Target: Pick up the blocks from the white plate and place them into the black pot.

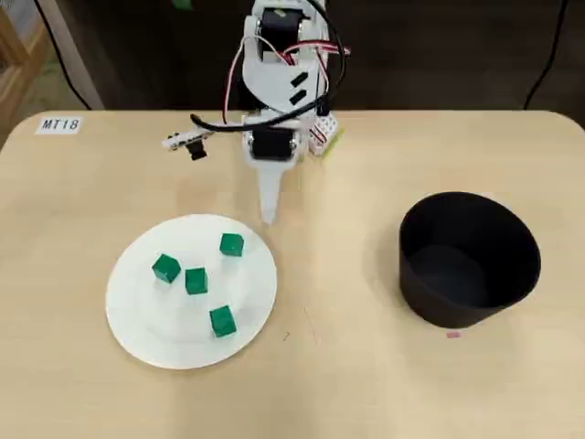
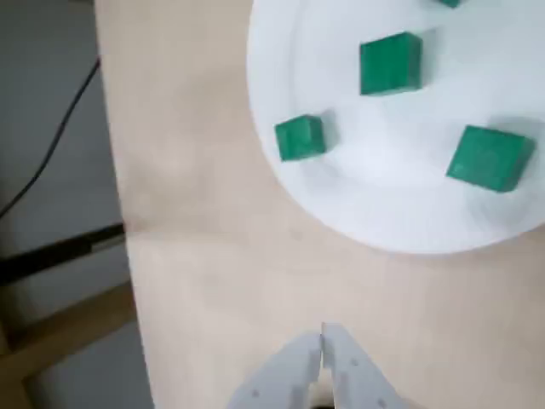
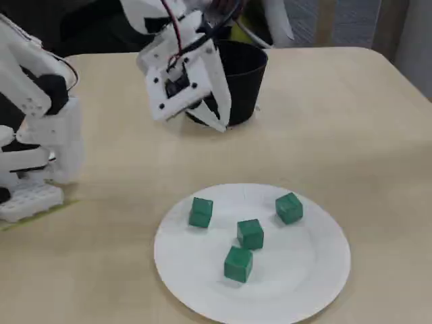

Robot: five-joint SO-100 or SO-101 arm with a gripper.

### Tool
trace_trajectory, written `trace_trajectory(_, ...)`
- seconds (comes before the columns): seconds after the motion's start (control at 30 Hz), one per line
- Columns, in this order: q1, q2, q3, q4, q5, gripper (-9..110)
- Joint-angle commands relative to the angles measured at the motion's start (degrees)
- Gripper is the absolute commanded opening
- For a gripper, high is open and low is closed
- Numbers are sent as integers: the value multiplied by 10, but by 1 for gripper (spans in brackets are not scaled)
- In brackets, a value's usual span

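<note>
Overhead view, four glossy green cubes (image 1: 196,281) on flat round white plate (image 1: 137,320), matte black pot (image 1: 469,259), pale wooden desk (image 1: 366,384), white plastic claw (image 1: 268,218) pinched closed, empty.

A pale wood-grain counter (image 1: 366,384) with rounded corners fills the overhead view. The white plate (image 1: 146,320) lies on it at lower left of the frame, the black pot (image 1: 466,297) stands at right, well apart from it. A white label reading MT18 (image 1: 60,124) sits in the upper left corner. The arm's white base (image 3: 30,196) stands at the counter's far edge.
</note>
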Motion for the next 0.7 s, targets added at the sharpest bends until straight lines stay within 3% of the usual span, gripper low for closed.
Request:
trace_trajectory(0.0,51,-89,-158,91,-7,-2)
trace_trajectory(0.43,183,-267,-262,189,16,-2)
trace_trajectory(0.67,202,-344,-288,166,25,-2)
